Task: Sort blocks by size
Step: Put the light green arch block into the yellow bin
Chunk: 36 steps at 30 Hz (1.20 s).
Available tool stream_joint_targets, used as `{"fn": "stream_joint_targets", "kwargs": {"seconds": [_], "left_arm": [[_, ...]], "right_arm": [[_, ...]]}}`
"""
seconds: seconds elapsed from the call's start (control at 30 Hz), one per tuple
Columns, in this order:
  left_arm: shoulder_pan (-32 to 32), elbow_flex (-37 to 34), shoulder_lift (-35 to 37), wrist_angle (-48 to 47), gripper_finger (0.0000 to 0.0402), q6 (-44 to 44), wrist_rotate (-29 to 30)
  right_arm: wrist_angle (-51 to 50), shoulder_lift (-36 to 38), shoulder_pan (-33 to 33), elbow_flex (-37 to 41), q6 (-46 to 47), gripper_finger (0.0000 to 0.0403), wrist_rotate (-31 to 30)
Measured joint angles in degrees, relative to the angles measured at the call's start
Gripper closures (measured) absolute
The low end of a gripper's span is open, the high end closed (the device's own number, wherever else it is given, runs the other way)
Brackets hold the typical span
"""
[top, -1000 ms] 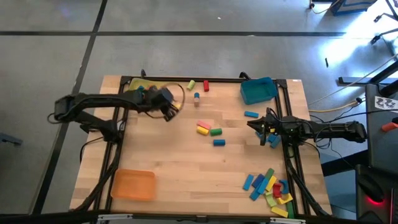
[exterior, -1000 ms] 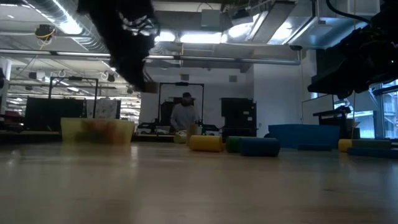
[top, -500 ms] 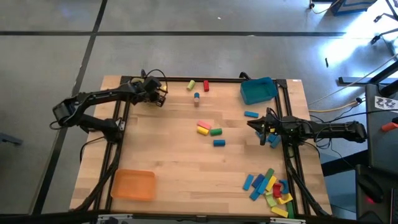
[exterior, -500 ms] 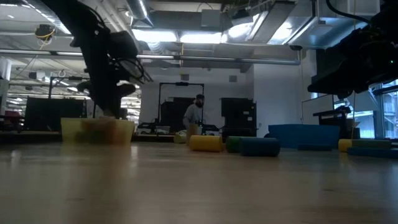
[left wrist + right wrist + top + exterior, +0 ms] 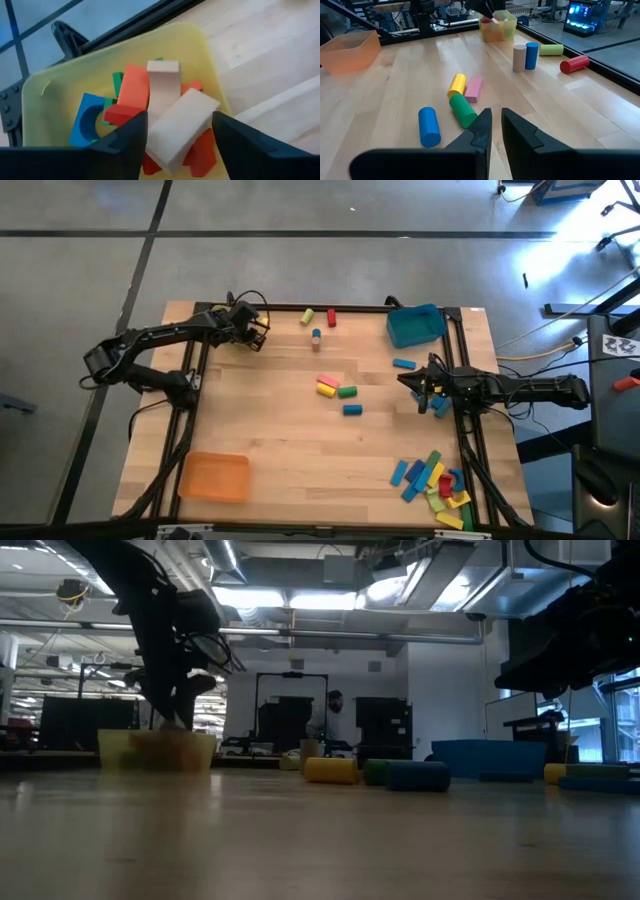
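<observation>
My left gripper (image 5: 178,120) stands open over the yellow tray (image 5: 50,95) at the table's far left corner (image 5: 252,332). A beige bar block (image 5: 182,131) lies between its fingers, resting on the red, blue and green blocks in the tray; I cannot tell whether a finger touches it. A beige arch (image 5: 162,85) lies beside it. Loose blocks lie mid-table: a yellow cylinder (image 5: 457,85), a pink bar (image 5: 473,88), a green cylinder (image 5: 463,111), a blue cylinder (image 5: 429,126). My right gripper (image 5: 405,380) waits shut near the right edge.
A blue tray (image 5: 415,325) stands at the far right and an orange tray (image 5: 214,477) at the near left. A heap of blue, yellow, green and red blocks (image 5: 435,480) lies at the near right. Cylinders (image 5: 316,334) lie near the far edge. A person stands in the room behind.
My left gripper has swung from over the table toward the far left corner and sunk over the yellow tray, rolling as it went; for the last half second it has stayed there. The person in the room behind has walked to the right.
</observation>
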<state>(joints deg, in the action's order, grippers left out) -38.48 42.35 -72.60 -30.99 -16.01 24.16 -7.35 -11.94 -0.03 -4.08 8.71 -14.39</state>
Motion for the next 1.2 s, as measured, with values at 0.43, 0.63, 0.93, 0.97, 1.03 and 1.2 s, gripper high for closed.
{"fn": "stream_joint_targets", "kwargs": {"seconds": [0.43, 0.63, 0.93, 0.97, 1.03, 1.2], "left_arm": [[13.55, 4.48, 5.49, 8.05, 0.0189, 4.73, -1.93], [21.42, 3.88, 3.42, 17.81, 0.0190, 5.29, -12.69], [33.88, -0.77, -3.22, 39.58, 0.0190, 9.18, -13.22], [34.85, -1.43, -3.95, 42.25, 0.0190, 9.69, -13.22], [36.61, -3.17, -5.07, 47.98, 0.0190, 10.85, -13.22], [38.89, -8.73, -7.32, 62.96, 0.0190, 13.22, -13.17]], "right_arm": [[0.15, 0.02, 0.00, -0.11, 0.51, 0.0315, 3.16], [-6.71, -2.20, 0.04, -3.95, 1.52, 0.0233, 3.53], [-8.68, -14.18, 0.04, -11.13, 5.93, 0.0191, 6.44], [-10.02, -15.69, 0.04, -12.86, 6.40, 0.0192, 6.33], [-13.71, -18.56, 0.04, -16.73, 8.14, 0.0197, 5.77], [-28.57, -27.14, 0.00, -26.88, 17.87, 0.0211, 3.45]]}}
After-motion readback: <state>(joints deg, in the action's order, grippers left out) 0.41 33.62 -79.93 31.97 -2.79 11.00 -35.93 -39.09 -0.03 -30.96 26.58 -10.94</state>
